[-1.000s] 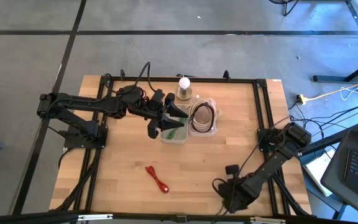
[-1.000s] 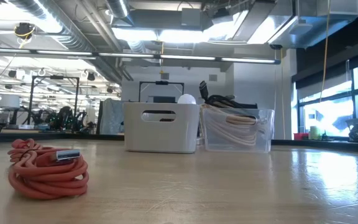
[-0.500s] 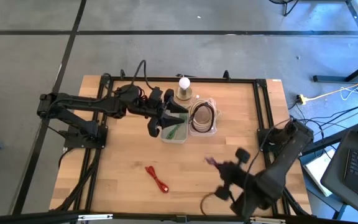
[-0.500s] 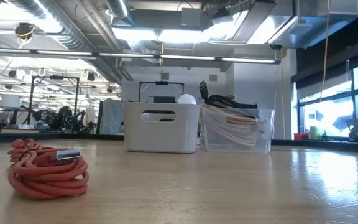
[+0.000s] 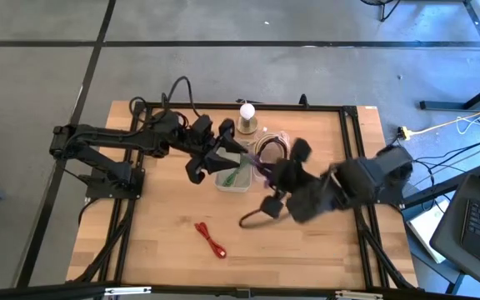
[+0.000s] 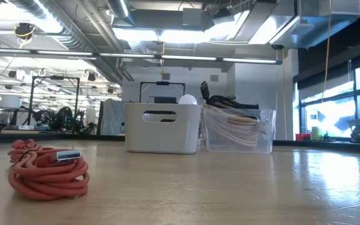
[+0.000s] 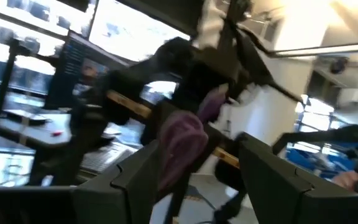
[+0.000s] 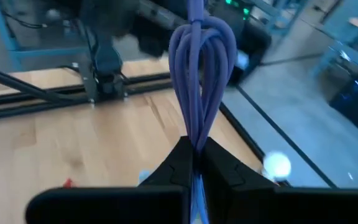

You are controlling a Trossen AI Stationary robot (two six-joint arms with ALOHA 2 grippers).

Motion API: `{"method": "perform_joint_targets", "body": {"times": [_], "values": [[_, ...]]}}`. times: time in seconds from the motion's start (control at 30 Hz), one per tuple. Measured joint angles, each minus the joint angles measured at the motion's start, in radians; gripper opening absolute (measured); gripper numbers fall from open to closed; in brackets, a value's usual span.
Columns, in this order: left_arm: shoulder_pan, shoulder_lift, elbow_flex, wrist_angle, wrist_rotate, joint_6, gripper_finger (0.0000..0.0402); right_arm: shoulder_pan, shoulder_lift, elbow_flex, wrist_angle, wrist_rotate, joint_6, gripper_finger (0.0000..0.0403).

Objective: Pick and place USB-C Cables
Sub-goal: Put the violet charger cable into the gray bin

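My right gripper (image 5: 270, 177) is shut on a folded purple cable bundle (image 8: 199, 59) and hangs over the table's middle, just on the near side of the two bins. My left gripper (image 5: 209, 163) is open beside the white bin (image 5: 233, 177), which holds a green cable (image 5: 234, 175). In the left wrist view the purple bundle (image 7: 182, 146) shows beyond my left gripper's spread fingers (image 7: 194, 171); whether they touch it I cannot tell. Cream coils (image 5: 271, 156) lie in the clear bin (image 6: 237, 130). A red bundle (image 5: 211, 239) lies flat on the table. My right gripper pinches the purple bundle between its two fingers (image 8: 219, 163), several strands together just below the folded end (image 8: 194, 134). The fold's loop (image 8: 201, 43) sticks out past the fingertips. The bundle is lifted clear of the table, and the arm reaches in from the table's right.
A white ball on a round metal base (image 5: 247, 115) stands behind the bins near the far edge. Black frame rails (image 5: 352, 150) run along the table's sides. In the low view the red bundle (image 6: 45, 170) sits close to the camera, with bare wood around it.
My right arm has swung fast from the table's near right corner up and toward the bins in the middle, carrying the purple bundle lifted clear. My left gripper has drawn slightly toward the table's left and tipped beside the white bin. The red bundle and both bins have stayed put.
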State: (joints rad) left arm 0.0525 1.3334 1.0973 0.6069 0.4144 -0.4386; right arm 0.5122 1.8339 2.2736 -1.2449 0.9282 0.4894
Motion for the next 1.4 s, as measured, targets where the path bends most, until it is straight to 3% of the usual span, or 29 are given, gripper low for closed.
{"method": "perform_joint_targets", "body": {"times": [0.17, 0.33, 0.53, 0.7, 0.87, 1.0, 1.2, 1.4], "values": [[0.001, -0.003, 0.000, 0.016, 0.036, -0.019, 0.0207, -0.095, 0.000, 0.003, 0.167, -0.133, -0.218, 0.0014], [-0.003, -0.003, 0.002, 0.012, 0.041, -0.019, 0.0207, -0.152, 0.000, -0.008, 0.251, -0.241, -0.289, 0.0014], [-0.004, -0.006, 0.004, 0.008, 0.057, -0.018, 0.0207, -0.169, 0.002, 0.001, 0.348, -0.293, -0.363, 0.0014], [0.030, -0.008, 0.003, 0.001, 0.089, -0.018, 0.0207, -0.157, -0.001, 0.004, 0.287, -0.266, -0.319, 0.0014], [0.072, -0.011, -0.001, -0.031, 0.103, -0.015, 0.0206, -0.098, -0.031, 0.009, 0.196, -0.121, -0.248, 0.0014], [0.097, -0.011, -0.003, -0.048, 0.135, 0.001, 0.0167, -0.044, -0.060, 0.011, 0.183, -0.035, -0.214, 0.0014], [0.107, -0.005, -0.003, -0.046, 0.138, -0.001, 0.0099, -0.031, -0.070, 0.010, 0.201, -0.039, -0.198, 0.0012], [0.107, -0.003, -0.002, -0.046, 0.138, -0.007, 0.0108, -0.066, -0.065, 0.010, 0.297, -0.092, -0.297, 0.0012]]}}
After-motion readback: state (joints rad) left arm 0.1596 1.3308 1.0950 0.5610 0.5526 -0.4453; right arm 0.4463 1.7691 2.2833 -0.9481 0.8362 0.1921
